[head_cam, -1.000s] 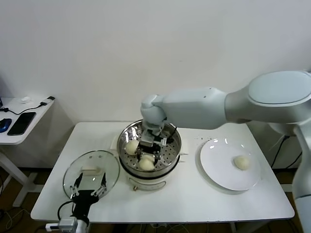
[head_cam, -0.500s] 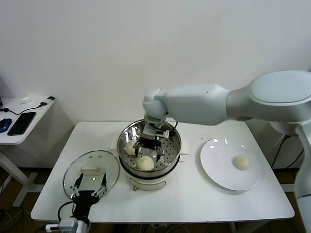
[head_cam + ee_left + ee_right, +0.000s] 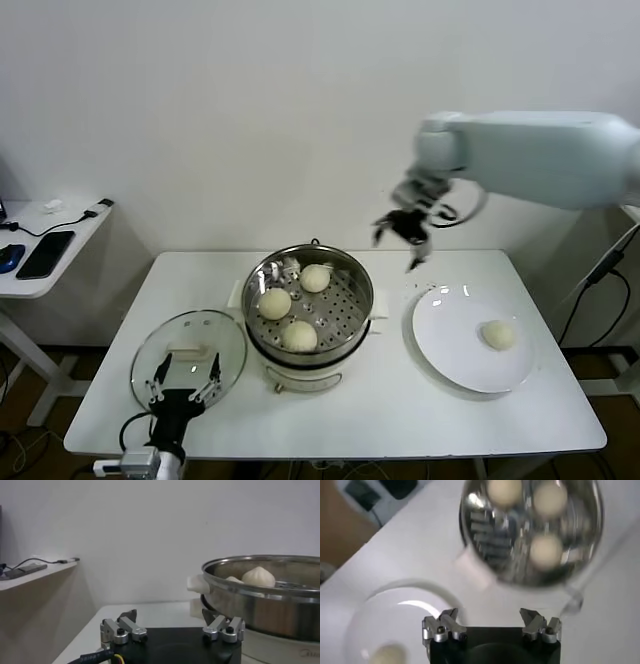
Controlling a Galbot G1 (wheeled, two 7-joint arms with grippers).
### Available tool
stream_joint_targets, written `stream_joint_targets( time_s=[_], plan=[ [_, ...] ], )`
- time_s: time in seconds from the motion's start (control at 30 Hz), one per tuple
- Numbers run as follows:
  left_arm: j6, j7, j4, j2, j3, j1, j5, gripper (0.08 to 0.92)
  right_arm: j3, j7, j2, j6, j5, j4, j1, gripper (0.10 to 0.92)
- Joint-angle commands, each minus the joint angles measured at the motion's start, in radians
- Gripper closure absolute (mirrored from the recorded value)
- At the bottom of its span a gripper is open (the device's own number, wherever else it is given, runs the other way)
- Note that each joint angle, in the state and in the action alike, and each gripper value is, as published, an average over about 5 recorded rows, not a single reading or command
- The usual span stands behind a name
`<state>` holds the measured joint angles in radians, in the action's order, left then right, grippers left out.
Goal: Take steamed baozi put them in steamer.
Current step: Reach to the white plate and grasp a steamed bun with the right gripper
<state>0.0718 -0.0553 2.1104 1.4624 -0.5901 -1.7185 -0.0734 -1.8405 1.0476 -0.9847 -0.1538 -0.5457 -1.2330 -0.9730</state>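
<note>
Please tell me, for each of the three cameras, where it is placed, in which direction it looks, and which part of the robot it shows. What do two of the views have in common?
Head view: high on the robot, looking forward and down at the table; shows the right gripper raised and open, the left gripper by the glass lid.
Left wrist view: low, level with the table, facing the steamer; shows the left gripper's open fingers.
Right wrist view: high, looking down; shows the right gripper's fingers.
Shared: both wrist views show buns in the steamer.

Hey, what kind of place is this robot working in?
Likely a lab or test room, not a real kitchen: a plain white table, a bare wall, a steamer, and a side desk with a phone.
</note>
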Motion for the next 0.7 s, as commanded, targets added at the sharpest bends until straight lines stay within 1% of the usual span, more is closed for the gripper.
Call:
stream_joint_targets(
  time_s=[0.03, 0.17, 0.37, 0.5, 0.7],
  plan=[
    [0.0, 0.0, 0.0, 0.0, 0.0, 0.0, 0.0, 0.177, -0.046, -0.021, 0.356, 0.248, 0.067, 0.008, 0.094, 0.203],
    [0.004, 0.002, 0.003, 0.004, -0.003, -0.006, 0.002, 0.177, 0.078, -0.029, 0.399, 0.253, 0.169, 0.055, 0.273, 0.203],
    [0.009, 0.01, 0.019, 0.012, -0.007, -0.024, 0.018, 0.177, 0.294, -0.054, 0.379, 0.249, 0.291, 0.162, 0.514, 0.203],
    [0.009, 0.015, 0.029, 0.02, -0.007, -0.04, 0.029, 0.177, 0.384, -0.071, 0.349, 0.245, 0.327, 0.239, 0.615, 0.203],
    [0.002, 0.014, 0.029, 0.025, -0.009, -0.057, 0.036, 0.177, 0.455, -0.073, 0.304, 0.235, 0.351, 0.315, 0.71, 0.203]
  ],
)
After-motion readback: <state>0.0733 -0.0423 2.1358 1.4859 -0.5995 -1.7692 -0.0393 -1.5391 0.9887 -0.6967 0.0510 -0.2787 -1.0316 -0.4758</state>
